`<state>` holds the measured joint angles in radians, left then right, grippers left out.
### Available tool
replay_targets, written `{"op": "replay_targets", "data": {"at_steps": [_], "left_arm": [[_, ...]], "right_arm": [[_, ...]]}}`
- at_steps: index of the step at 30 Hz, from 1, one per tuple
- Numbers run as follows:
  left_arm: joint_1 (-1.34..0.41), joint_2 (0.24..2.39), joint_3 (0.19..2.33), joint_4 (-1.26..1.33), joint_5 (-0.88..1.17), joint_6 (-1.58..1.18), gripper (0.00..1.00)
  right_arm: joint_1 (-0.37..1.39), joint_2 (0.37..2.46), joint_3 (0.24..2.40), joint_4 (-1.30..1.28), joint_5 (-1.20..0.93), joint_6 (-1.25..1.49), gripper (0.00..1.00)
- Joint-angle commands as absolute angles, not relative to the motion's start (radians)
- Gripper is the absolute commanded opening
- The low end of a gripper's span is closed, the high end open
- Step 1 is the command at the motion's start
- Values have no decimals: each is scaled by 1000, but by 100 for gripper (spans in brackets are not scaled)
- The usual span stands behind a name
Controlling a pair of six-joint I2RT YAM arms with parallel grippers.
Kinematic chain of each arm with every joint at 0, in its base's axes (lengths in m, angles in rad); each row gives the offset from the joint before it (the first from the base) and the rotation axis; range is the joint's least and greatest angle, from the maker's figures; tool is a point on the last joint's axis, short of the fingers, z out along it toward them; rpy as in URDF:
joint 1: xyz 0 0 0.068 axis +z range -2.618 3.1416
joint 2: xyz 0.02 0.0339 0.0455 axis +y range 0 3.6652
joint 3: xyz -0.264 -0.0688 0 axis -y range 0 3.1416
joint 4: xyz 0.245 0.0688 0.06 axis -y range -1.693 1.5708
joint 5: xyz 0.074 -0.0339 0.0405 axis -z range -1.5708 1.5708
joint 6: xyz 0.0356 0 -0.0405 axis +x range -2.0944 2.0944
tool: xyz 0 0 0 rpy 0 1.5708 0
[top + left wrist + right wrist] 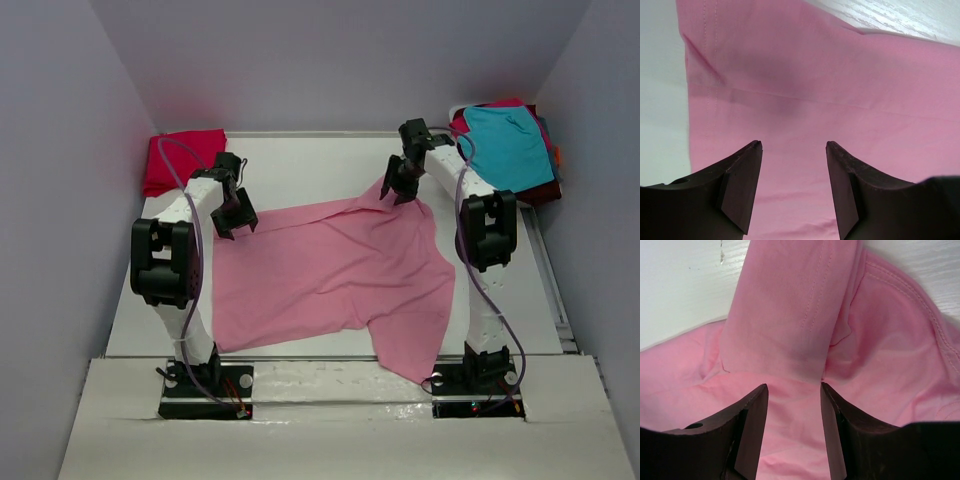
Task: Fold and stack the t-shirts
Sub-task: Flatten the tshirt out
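The left gripper [794,195] holds its two fingers apart with nothing between them. It hangs just over the pink t-shirt [330,280], near the shirt's upper-left corner in the top view. Its wrist view shows flat cloth beneath, a stitched hem running down the left side, and bare table [300,160] beyond. The right gripper [792,435] is likewise spread and closed on nothing that I can see. It is poised at the shirt's upper-right peak, where a sleeve [785,315] lies doubled into a thick ridge up the middle of the wrist frame. A seamed edge curves to the right of it.

The shirt will likely handle as thin, light, limp knit. It should hold no shape, sag from any pinch, and drag across the table rather than slide stiffly. The best holds, in my judgement, are hems, sleeve seams and corners, where doubled cloth gives the fingers something to bite. A pinch in the flat middle would only raise a tent.

The shirt lies spread across the centre of the top view, mostly flat on the left and creased and bunched toward the upper right. One part trails to the lower right, over the table's near edge. A folded red shirt [183,160] sits at upper left, and a pile [508,145] topped with teal sits at upper right.
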<state>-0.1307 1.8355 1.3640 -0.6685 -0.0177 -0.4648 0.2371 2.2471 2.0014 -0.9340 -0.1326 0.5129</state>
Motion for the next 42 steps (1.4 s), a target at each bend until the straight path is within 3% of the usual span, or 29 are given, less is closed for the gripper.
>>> {"op": "replay_targets", "data": {"at_steps": [1, 28, 31, 38, 42], "left_arm": [[-127, 1835, 1381, -672, -51, -472, 65], [-127, 1873, 1405, -676, -80, -459, 65], [-127, 1875, 1408, -676, -81, -456, 65], [-127, 1881, 1411, -680, -87, -454, 65], [-127, 1884, 1413, -680, -95, -453, 65]], "right_arm": [[244, 2250, 1993, -879, -166, 508, 52], [244, 2252, 1930, -861, -152, 518, 50], [244, 2261, 1940, -851, -156, 520, 43], [244, 2302, 2012, -859, -183, 525, 11], [244, 2313, 2058, -867, -199, 528, 7]]}}
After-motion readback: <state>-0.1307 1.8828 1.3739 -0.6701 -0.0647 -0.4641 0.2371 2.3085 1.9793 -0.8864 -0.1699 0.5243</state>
